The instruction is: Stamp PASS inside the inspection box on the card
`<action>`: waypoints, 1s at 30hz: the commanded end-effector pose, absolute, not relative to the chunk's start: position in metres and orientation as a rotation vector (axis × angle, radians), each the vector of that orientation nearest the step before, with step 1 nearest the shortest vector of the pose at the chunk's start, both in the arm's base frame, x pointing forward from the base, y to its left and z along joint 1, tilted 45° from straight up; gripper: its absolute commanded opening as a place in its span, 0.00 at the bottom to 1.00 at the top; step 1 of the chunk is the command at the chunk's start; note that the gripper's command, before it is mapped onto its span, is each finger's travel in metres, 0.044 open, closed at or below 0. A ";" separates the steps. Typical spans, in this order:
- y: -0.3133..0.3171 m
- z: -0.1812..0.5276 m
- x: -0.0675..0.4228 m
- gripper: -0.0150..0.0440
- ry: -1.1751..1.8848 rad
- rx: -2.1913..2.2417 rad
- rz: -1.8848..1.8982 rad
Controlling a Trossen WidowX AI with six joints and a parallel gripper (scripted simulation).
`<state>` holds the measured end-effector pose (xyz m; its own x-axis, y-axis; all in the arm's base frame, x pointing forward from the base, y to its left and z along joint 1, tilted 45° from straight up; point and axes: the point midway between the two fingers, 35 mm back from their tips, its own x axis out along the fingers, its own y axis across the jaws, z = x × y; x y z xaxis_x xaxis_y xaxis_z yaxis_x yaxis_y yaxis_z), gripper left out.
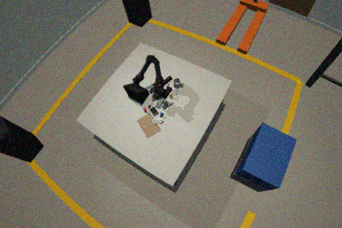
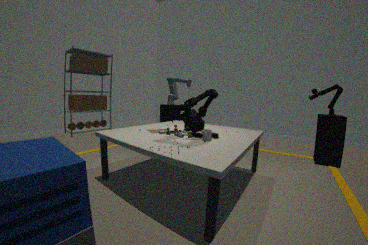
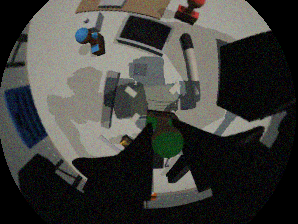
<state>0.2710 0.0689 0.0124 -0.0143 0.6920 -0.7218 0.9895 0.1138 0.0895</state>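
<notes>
My gripper (image 3: 161, 124) is shut on a stamp with a green round handle (image 3: 168, 144), seen from above in the wrist view. The stamp's face and its lettering are hidden, and I cannot tell its height above the table. A dark pad in a pale frame (image 3: 145, 34), which looks like the ink pad, lies beyond the gripper in the wrist view. A brown board (image 3: 142, 8) (image 1: 149, 126) lies farther off, with a pale flat piece on it at the wrist view's top edge. The card's inspection box and any print cannot be made out.
A blue-handled stamp (image 3: 82, 35) stands left of the pad, and a red-handled stamp (image 3: 187, 14) stands right of it. A dark-capped pale cylinder (image 3: 190, 59) lies nearby. A small yellow and dark thing (image 3: 125, 141) is left of the gripper. Shadows cross the white table (image 1: 186, 150).
</notes>
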 end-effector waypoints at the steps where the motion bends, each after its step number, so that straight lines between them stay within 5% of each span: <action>1: 0.072 0.010 0.270 0.25 1.776 1.646 -0.610; 30: 0.085 -0.004 0.270 0.25 1.779 1.643 -0.613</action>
